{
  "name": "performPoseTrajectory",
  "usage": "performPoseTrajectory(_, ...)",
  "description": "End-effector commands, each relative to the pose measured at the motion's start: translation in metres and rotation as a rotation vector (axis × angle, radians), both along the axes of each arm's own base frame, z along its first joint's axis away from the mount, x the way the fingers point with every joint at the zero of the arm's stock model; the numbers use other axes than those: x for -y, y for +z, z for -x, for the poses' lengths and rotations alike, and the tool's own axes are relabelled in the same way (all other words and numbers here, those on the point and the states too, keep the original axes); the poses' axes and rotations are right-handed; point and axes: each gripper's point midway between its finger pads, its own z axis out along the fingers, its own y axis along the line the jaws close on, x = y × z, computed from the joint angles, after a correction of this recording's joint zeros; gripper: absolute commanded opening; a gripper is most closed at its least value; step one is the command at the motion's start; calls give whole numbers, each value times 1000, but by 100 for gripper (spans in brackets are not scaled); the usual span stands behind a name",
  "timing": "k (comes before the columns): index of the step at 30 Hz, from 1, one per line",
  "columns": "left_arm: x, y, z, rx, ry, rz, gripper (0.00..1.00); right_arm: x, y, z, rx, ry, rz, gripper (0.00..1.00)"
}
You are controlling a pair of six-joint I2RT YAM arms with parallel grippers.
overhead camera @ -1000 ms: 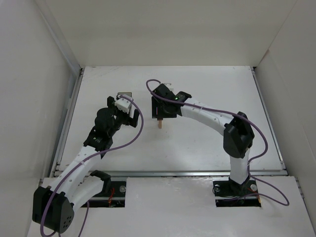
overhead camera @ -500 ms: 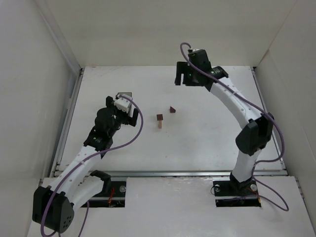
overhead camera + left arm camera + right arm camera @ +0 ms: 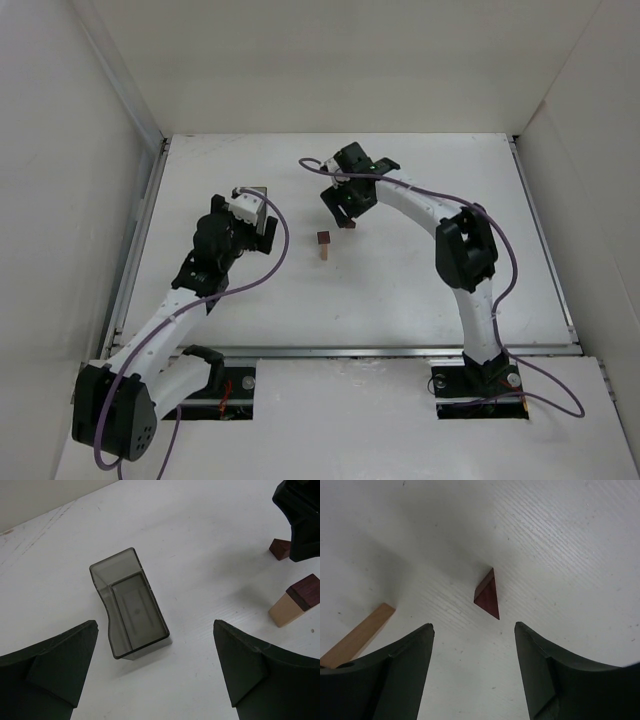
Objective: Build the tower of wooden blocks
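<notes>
The tower is a slim tan upright block with a small dark reddish-brown cube on top (image 3: 323, 243); it also shows in the left wrist view (image 3: 294, 603). A dark reddish-brown triangular block (image 3: 487, 595) lies on the table just right of it (image 3: 350, 225). My right gripper (image 3: 474, 626) is open and empty, hovering over the triangle (image 3: 345, 210), which lies just ahead of the gap between its fingertips. The tan piece (image 3: 357, 640) lies to its left. My left gripper (image 3: 155, 627) is open and empty, hovering by the bin (image 3: 247, 212).
A dark translucent rectangular bin (image 3: 132, 610), empty, stands at the table's back left (image 3: 253, 189). White walls enclose the table on three sides. A metal rail (image 3: 340, 351) runs along the near edge.
My right arm left the tower a second ago, swung to the table's back, and has come down over the triangular block. My left gripper has shifted slightly toward the bin.
</notes>
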Motion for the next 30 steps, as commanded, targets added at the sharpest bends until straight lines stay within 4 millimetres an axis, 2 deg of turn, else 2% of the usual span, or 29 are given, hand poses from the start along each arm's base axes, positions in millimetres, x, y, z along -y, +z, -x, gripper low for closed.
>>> performPoseTrajectory(1, 1, 32, -9, 82, -8, 26, 100, -7, -2, -5, 4, 60, -21, 71)
performPoseTrajectory(3, 2, 29, -10, 74, -8, 23, 100, -11, -12, -2, -9, 67, -4, 70)
performPoseTrajectory(5, -2, 27, -10, 65, 1, 20, 100, -13, -12, -1, -4, 61, 5, 68)
performPoseTrajectory(7, -2, 27, -10, 65, 1, 20, 100, -8, -19, -3, 1, 37, 30, 66)
performPoseTrajectory(15, 2, 27, -9, 63, -18, 25, 100, -13, -19, -16, 34, 18, 25, 59)
performPoseTrajectory(19, 2, 24, -10, 55, -18, 22, 100, -12, -29, -15, 15, 10, 33, 57)
performPoseTrajectory(23, 2, 24, -10, 55, -18, 22, 100, -14, -26, -17, 23, 10, 28, 57)
performPoseTrajectory(25, 2, 24, -10, 55, -18, 22, 100, -13, -30, -17, 15, 10, 33, 57)
performPoseTrajectory(28, 2, 24, -10, 55, -18, 22, 100, -14, -30, -16, 12, 2, 29, 53)
performPoseTrajectory(30, 2, 24, -10, 55, -18, 22, 100, -15, -27, -18, 20, 2, 24, 46)
